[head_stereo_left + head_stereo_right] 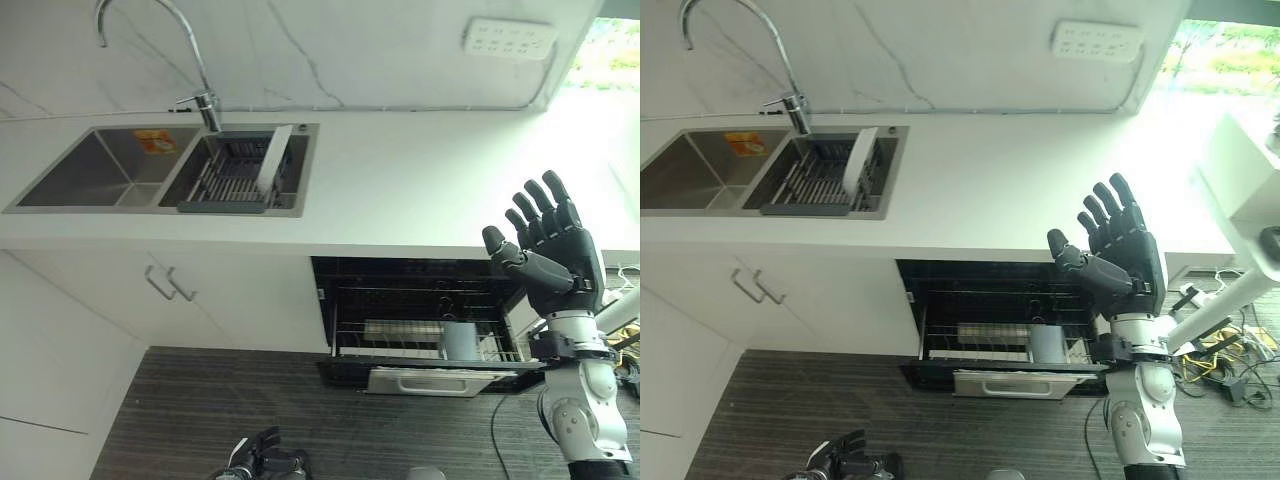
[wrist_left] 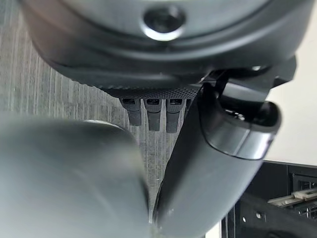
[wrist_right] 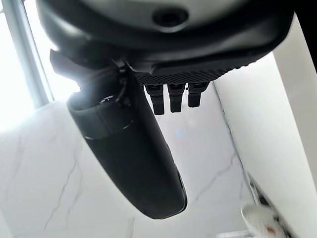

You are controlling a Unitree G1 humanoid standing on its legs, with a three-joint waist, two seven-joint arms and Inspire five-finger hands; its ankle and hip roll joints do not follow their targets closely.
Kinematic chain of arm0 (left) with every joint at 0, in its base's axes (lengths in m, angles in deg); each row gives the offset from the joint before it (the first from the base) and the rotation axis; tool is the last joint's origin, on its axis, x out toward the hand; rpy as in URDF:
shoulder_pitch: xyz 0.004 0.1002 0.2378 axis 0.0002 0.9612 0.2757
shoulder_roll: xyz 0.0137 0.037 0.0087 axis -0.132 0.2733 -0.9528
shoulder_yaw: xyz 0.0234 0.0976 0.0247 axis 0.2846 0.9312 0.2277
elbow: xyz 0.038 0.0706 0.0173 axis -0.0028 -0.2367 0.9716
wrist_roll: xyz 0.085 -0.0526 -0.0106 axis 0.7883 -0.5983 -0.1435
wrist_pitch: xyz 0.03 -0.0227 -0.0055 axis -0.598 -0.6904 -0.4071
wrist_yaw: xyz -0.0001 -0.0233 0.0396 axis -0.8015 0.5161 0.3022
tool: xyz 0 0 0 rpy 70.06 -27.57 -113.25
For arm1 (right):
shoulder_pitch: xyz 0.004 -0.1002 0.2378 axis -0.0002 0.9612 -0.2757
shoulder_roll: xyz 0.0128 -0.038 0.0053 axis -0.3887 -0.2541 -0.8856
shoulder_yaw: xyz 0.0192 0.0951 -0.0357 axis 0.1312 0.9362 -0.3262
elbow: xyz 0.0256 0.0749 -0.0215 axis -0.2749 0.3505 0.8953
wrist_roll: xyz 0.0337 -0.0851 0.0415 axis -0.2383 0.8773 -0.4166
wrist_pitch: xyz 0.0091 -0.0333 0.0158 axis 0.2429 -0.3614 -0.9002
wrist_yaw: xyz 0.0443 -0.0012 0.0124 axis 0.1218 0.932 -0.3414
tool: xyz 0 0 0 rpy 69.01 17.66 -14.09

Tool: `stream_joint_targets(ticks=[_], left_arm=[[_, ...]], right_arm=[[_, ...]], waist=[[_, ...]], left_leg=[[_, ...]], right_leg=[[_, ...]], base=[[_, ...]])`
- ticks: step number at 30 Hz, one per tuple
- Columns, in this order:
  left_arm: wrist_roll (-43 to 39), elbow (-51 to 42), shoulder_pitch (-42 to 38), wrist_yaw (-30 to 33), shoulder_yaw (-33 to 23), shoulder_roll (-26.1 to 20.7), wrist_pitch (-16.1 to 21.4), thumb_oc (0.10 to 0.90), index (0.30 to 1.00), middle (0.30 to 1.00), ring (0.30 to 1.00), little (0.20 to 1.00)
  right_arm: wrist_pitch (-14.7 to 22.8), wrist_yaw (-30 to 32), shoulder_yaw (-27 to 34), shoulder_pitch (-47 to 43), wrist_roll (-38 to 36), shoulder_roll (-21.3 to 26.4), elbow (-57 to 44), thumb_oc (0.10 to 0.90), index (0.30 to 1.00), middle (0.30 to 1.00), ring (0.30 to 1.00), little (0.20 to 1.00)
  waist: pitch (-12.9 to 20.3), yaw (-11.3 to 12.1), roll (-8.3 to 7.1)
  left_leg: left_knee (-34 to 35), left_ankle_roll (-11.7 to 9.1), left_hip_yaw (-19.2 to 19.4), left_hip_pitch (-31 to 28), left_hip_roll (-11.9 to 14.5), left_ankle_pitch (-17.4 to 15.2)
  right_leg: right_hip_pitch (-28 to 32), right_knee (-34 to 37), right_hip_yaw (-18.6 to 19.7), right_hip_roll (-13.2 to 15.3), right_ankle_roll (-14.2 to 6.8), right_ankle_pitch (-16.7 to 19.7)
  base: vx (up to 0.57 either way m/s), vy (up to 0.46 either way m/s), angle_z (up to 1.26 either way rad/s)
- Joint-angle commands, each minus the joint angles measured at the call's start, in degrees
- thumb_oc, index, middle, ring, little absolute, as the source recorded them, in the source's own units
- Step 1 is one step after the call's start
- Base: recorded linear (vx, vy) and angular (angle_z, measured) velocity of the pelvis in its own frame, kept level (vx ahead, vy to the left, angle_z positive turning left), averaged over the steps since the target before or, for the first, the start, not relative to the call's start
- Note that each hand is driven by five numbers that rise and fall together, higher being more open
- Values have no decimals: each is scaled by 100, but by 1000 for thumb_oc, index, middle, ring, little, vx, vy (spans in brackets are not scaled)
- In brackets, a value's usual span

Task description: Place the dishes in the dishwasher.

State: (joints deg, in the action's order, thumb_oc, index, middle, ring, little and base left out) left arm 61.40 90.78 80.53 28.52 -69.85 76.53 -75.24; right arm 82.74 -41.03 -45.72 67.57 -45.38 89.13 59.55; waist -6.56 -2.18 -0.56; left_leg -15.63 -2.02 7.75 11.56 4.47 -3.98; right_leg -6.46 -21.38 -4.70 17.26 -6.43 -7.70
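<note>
A white plate [image 1: 274,157] stands on edge, leaning a little, in a dark dish rack [image 1: 232,175] set into the right basin of a steel double sink [image 1: 90,170]; the plate is plain and flat, its far rim level with the sink's far edge; the rack's bars run near to far beneath it; no hand touches it. A curved tap [image 1: 150,40] rises just beyond the divide between the basins; the left basin carries an orange sticker [image 1: 155,141] on its far wall.

To the right and nearer, under the white countertop [image 1: 420,180], the dishwasher [image 1: 420,320] is open, its wire basket [image 1: 400,345] pulled forward over the dark floor [image 1: 250,410]; a grey cup-like vessel [image 1: 460,340] sits in the basket toward its right, with a pale ribbed dish or tray [image 1: 400,331] lying to its left; which it is cannot be told.

The right hand [image 1: 555,255] is raised in front of the dishwasher's right side, palm toward the sink, fingers straight and spread wide with the thumb out to the left, holding nothing. The left hand [image 1: 265,460] shows low at the near edge over the floor; its own wrist view shows the fingers [image 2: 153,113] straight beside the thumb [image 2: 218,148], gripping nothing.

The right eye view takes in more to the right, a window with greenery [image 1: 1230,55] and a white unit [image 1: 1245,170]; the right wrist view shows the marble wall [image 3: 99,163] past the thumb; a socket strip [image 1: 508,38] is mounted on that wall above the counter; two bar handles [image 1: 168,285] mark the cabinet [image 1: 230,300] under the sink.
</note>
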Motion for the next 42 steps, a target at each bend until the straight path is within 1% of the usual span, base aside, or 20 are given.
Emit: stream_joint_targets(ticks=[1,2,4,6,8,10,11,14,17,18,19,20,21,24,29,32,34,35,37,42], left_arm=[[-145,49,479,-411,123,20,-331,800,900,900,900,900],[-357,117,485,-571,65,2,-446,800,900,900,900,900],[-463,138,511,-665,-7,39,-460,800,900,900,900,900],[-323,129,560,-687,-32,98,-333,800,900,900,900,900],[-239,57,606,-428,-78,112,-156,800,900,900,900,900],[-194,-171,595,-512,-228,35,-222,800,900,900,900,900],[-87,-281,563,-496,-214,19,-225,800,900,900,900,900],[-1,-635,622,-196,-145,-38,-285,800,900,900,900,900],[-75,-592,608,-321,-319,-59,-553,800,900,900,900,900],[9,-555,618,-323,-306,-42,-530,800,900,900,900,900],[144,-407,632,-254,-214,65,-432,800,900,900,900,900],[302,-259,627,-143,-114,149,-285,800,900,900,900,900],[334,-206,608,-109,-58,173,-218,800,900,900,900,900],[83,-170,528,-117,22,174,-144,800,900,900,900,900],[-176,-271,283,-385,105,104,-518,800,900,900,900,900],[-570,-86,111,-295,240,74,-553,800,900,900,900,900],[-700,43,34,-190,209,61,-530,800,900,900,900,900],[-622,191,-58,-215,216,26,-447,800,900,900,900,900],[-544,212,-47,-144,206,-9,-392,800,900,900,900,900],[-211,266,-18,-176,259,-9,-209,800,900,900,900,900]], right_arm=[[421,-166,328,-647,-51,147,-624,800,900,900,900,900],[398,-16,278,-681,-35,190,-604,800,900,900,900,900],[383,-23,302,-686,-90,223,-588,800,900,900,900,900],[434,-99,329,-707,-197,267,-545,800,900,900,900,900],[458,-86,395,-683,-257,334,-460,800,900,900,900,900],[485,-230,437,-694,-440,457,-390,800,900,900,900,900],[466,-238,506,-660,-367,532,-382,800,900,900,900,900],[324,-442,499,-698,-448,537,-205,800,900,900,900,900],[12,-555,314,-889,-234,452,-159,800,900,900,900,900],[-9,-534,263,-910,-196,454,-169,800,900,900,900,900],[-45,-490,142,-946,-116,460,-216,800,900,900,900,900],[-91,-406,54,-996,-131,510,-256,800,900,900,900,900],[-99,-371,5,-1037,-142,542,-252,800,900,900,900,900],[-64,-275,-34,-1091,-145,659,-272,800,900,900,900,900],[-98,-194,230,-845,-329,674,-473,800,900,900,900,900],[-167,-316,226,-898,-425,573,-570,800,900,900,900,900],[-162,-421,138,-981,-540,548,-565,800,900,900,900,900],[-93,-430,96,-988,-584,560,-595,800,900,900,900,900],[-66,-516,137,-1045,-725,574,-526,800,900,900,900,900],[171,-240,127,-1174,-755,583,-434,800,900,900,900,900]], waist=[[98,-14,-25],[57,-57,-88],[30,-60,-172],[-1,-15,-241],[-47,-28,-320],[-46,-29,-421],[-113,-15,-531],[-283,111,-509],[-231,173,-434],[-225,185,-361],[-182,205,-179],[-152,215,-125],[-129,196,-113],[-66,87,-72],[10,65,-156],[34,157,-226],[22,172,-293],[-34,63,-420],[-79,24,-430],[33,152,-412]], left_leg=[[-156,195,50,-324,344,-767],[-156,185,166,-315,246,-834],[-156,158,312,-361,133,-867],[-156,144,477,-395,82,-857],[-156,127,566,-542,-61,-792],[-156,105,911,-784,-114,-733],[-156,23,984,-897,-207,-350],[-1282,-140,572,-242,-75,85],[-156,-78,508,-339,101,265],[-156,-121,403,-176,280,266],[-156,-264,-27,372,719,314],[-156,-340,-422,728,990,341],[-156,-358,-525,801,1086,308],[-156,-385,-289,607,1252,261],[-156,-251,-228,208,882,9],[-156,-107,-40,-19,753,-175],[-156,-88,80,-138,746,-306],[-156,-76,129,-199,647,-412],[-156,-76,187,-156,752,-439],[-156,-72,160,108,635,-467]], right_leg=[[43,419,-873,-610,-326,521],[-71,419,-974,-1142,-147,254],[-135,419,-1140,-1316,-41,141],[-218,419,-1308,-1257,47,51],[-229,419,-1052,-1319,147,-112],[-153,419,-1104,-1144,229,-178],[-92,419,-970,-1022,274,-160],[65,419,-669,-1167,433,-177],[132,419,-391,-1235,389,-287],[161,419,-354,-1309,382,-332],[237,419,-246,-1477,365,-447],[304,419,-126,-1499,339,-517],[329,419,-101,-1459,317,-545],[399,419,-184,-1202,202,-577],[537,419,-209,-861,12,-436],[593,419,-620,-728,-58,-320],[288,419,-818,-685,-87,-183],[-140,419,-677,-716,-153,16],[-201,419,-670,-757,-146,76],[-319,419,-813,-723,-123,-34]], base=[[22,152,-92],[37,122,-103],[46,59,-71],[18,-23,-35],[71,-61,-36],[117,-15,-9],[149,-27,-11],[126,45,-18],[178,253,-46],[260,458,-83],[315,574,-70],[348,618,-28],[279,513,5],[193,474,-54],[128,399,-33],[55,246,-25],[-84,-13,-50],[-112,-134,-34],[-89,-160,-3],[-17,-72,46]])
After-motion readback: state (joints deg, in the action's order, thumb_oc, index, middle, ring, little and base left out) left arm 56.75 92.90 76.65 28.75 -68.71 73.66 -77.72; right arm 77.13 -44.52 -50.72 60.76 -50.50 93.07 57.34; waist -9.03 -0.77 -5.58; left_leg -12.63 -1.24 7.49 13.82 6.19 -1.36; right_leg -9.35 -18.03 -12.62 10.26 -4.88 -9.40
